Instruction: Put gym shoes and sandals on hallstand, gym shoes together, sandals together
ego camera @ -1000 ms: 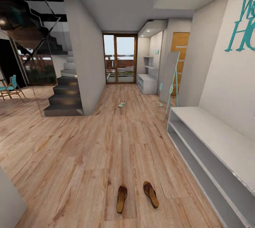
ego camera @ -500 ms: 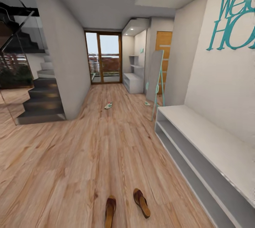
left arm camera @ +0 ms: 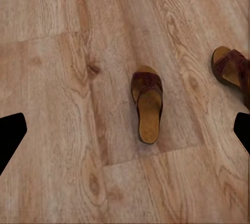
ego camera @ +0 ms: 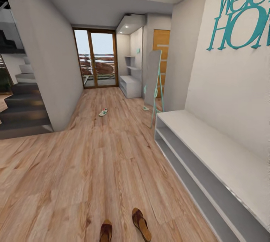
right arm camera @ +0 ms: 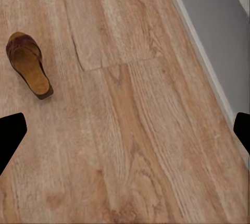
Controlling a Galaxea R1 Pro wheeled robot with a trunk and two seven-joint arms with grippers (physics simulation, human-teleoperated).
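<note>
**Sandals at the robot's feet as the view swings toward the rack**

Sandals, two of them, lie side by side but apart on the floor (ego camera: 75, 167) at the near edge of the head view, the left sandal (ego camera: 106, 232) cut by the frame and the right sandal (ego camera: 141, 224) just beside it, toes pointing down the corridor. Over the last second the whole head picture has slid left and the sandals have dropped toward its lower edge: the camera has turned right and closed in, while the things themselves have not shifted. The stairs (ego camera: 22, 107) that took up much of the left side are now squeezed to the margin. Farther along, one gym shoe (ego camera: 103, 112) rests alone in mid-corridor, well apart from the sandals; a small teal-and-white shape by the mirror (ego camera: 152, 80) may be its mate, too small to tell. At the far end stands the hallstand (ego camera: 131, 84), grey with staggered upper shelves, beside the glass door (ego camera: 95, 58). Along the right wall runs a plain low white shelf unit (ego camera: 210, 152), not the target.

In the left wrist view a sandal (left arm camera: 147, 103) lies directly below the left gripper (left arm camera: 125, 133), whose dark fingertips stand wide apart with nothing between them. The right gripper (right arm camera: 125, 133) is likewise spread and empty, over bare boards with a sandal (right arm camera: 28, 63) off to one side. Nothing is lifted yet; judging by this approach, a sandal is the likely first pick, and all four shoes remain on the floor
</note>
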